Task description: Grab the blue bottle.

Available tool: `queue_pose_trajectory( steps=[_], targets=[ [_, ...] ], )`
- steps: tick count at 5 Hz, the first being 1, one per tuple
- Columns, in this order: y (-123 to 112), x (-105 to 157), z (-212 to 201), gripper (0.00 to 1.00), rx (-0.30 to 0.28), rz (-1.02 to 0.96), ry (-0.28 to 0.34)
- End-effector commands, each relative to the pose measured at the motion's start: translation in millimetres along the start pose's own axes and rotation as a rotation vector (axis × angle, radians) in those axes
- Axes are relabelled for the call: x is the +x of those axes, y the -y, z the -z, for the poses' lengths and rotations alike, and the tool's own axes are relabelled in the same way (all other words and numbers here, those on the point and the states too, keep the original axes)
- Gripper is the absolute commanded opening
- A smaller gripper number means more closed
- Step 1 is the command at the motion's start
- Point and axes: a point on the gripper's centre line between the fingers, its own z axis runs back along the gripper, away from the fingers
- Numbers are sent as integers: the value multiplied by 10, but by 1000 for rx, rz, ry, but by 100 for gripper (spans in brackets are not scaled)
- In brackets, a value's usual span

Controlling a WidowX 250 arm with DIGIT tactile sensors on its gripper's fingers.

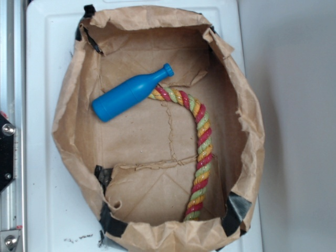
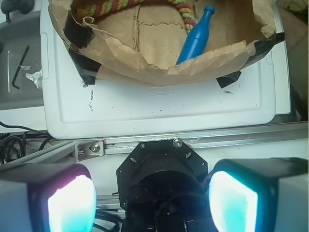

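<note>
Nothing grabbed yet: bottle (image 1: pixel 127 94) lies in the bag (image 1: pixel 247 157) touching the rope (image 1: pixel 202 142); gripper (image 2: pixel 152 203), seemingly well back, jaws wide and empty

A brown paper bag (image 1: pixel 79 131) with black tape (image 1: pixel 113 223) at its corners sits on a white surface (image 1: pixel 39 184). A red, yellow and green rope (image 1: pixel 202 147) lies inside it, along the right side.

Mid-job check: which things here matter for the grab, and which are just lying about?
Job:
- smooth bright-blue plastic bottle, lying in the bag
- gripper, open, outside the bag

Lying about:
- red-yellow-green twisted rope
- crumpled brown paper bag
- white plastic tray
- black hex key
</note>
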Motion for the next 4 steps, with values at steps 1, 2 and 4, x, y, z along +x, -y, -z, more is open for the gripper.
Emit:
queue_pose_trajectory(
  steps=[1, 2, 4],
  targets=[
    [0, 0, 0, 100, 0, 0, 0],
    [-217, 494, 153, 100, 69, 16, 43],
    [-444, 1456, 472, 100, 19, 50, 95]
  ],
)
